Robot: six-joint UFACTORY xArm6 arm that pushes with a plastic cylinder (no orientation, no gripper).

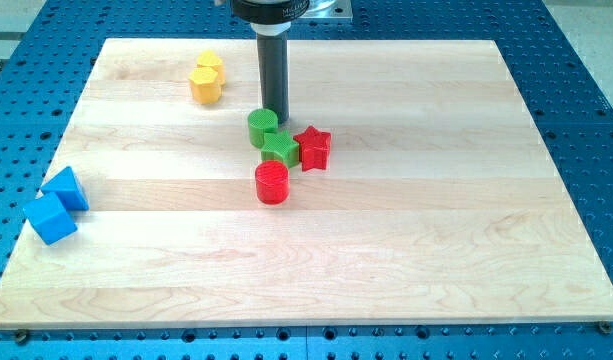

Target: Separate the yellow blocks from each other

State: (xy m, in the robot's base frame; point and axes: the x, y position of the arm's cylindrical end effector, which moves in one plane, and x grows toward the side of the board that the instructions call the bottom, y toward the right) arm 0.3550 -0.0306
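step: approach, no push begun | yellow blocks (206,80) touching, near counter (436,250) top-left corner | my tip (274,114) just behind green cylinder (263,127), apart from the pair | jaws: none, bare rod | next: travel left, wedge between them

yellow blocks (206,79) touching, top left of my tip (275,117)

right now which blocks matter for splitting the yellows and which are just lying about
For the job:
- two yellow blocks, touching, near the view's top left
- my tip, just above the green cylinder, right of the yellows

Lying about:
- green cylinder
- green star
- red star
- red cylinder
- two blue blocks, at the board's left edge
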